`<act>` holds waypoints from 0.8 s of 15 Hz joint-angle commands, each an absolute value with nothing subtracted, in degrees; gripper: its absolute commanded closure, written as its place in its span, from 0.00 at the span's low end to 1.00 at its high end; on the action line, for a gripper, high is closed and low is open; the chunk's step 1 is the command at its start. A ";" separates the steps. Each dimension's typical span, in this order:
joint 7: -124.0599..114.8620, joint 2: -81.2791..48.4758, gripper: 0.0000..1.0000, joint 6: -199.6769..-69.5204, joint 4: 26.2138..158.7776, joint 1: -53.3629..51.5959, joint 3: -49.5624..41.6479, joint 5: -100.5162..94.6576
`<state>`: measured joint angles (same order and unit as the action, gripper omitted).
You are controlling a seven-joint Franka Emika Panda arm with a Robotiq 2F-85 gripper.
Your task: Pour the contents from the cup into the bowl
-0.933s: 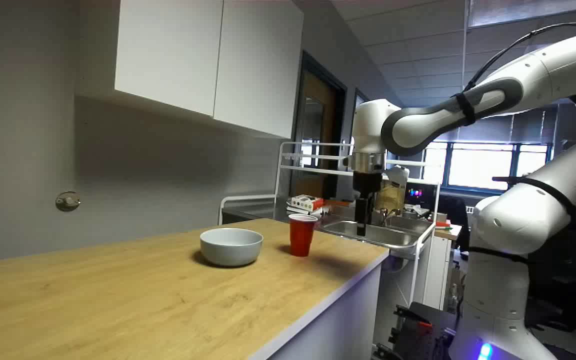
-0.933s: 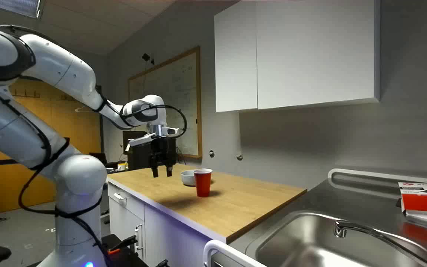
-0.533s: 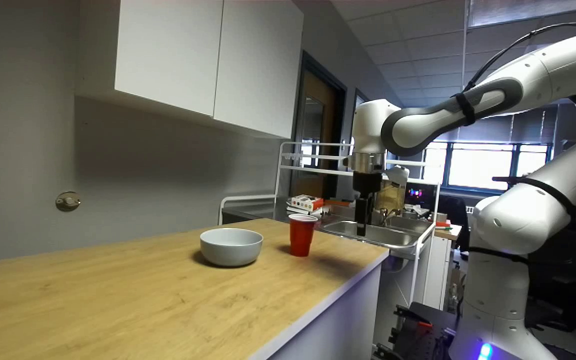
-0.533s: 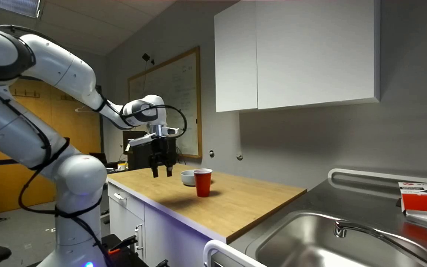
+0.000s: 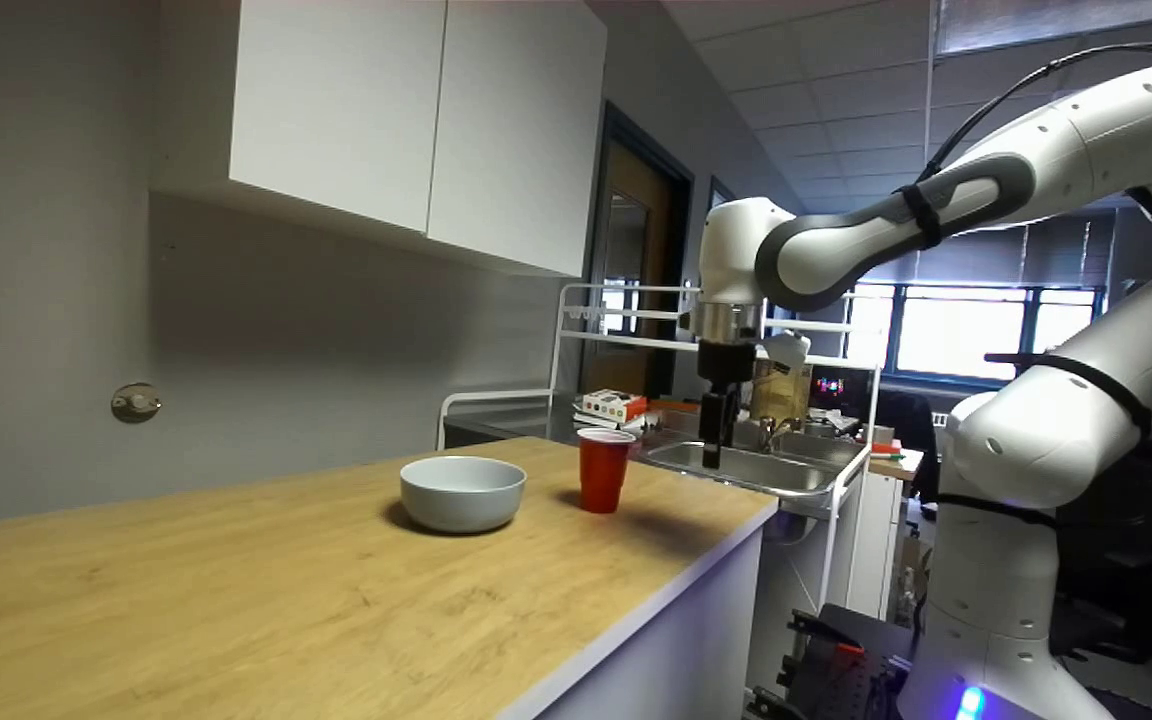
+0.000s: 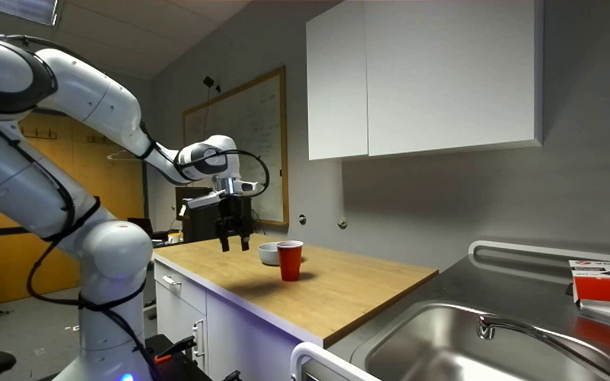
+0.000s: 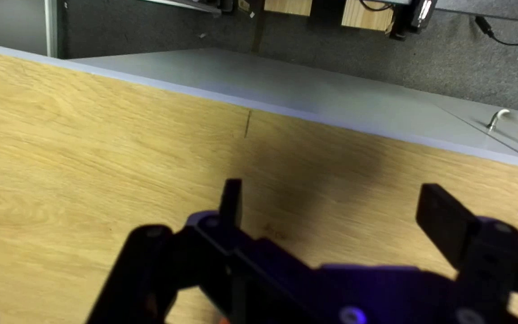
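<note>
The red cup stands upright on the wooden counter in both exterior views (image 5: 603,475) (image 6: 289,263). Its contents cannot be seen. The pale grey-white bowl sits beside it, also in both exterior views (image 5: 462,497) (image 6: 268,255); the inside is mostly hidden. My gripper points down, apart from the cup and raised above the counter, on the robot's side of the cup (image 5: 712,464) (image 6: 235,248). In the wrist view the gripper's (image 7: 331,189) fingers are wide apart with only counter between them. A small orange-red sliver (image 7: 224,320) shows at the bottom edge there, perhaps the cup; the bowl is out of view.
The wooden counter (image 5: 266,590) ends at a front edge facing the robot. White wall cabinets (image 5: 416,130) hang above it. A metal sink (image 6: 442,338) with a faucet adjoins the counter, with a red-and-white box (image 6: 607,286) behind. A white rack frame (image 5: 561,350) stands by the sink.
My gripper has moved slightly toward the cup's side in the last half second. It stays open. The cup and bowl have not moved.
</note>
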<state>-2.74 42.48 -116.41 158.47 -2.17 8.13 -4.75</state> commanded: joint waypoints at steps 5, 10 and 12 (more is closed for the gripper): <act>-7.67 31.53 0.00 -122.62 147.84 -0.65 6.86 -4.59; -11.37 25.56 0.00 -124.28 140.69 1.86 4.81 -3.71; -12.63 22.84 0.00 -125.24 138.44 2.87 3.66 -3.18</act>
<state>-10.49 27.96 -124.68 143.35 1.63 5.19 -4.32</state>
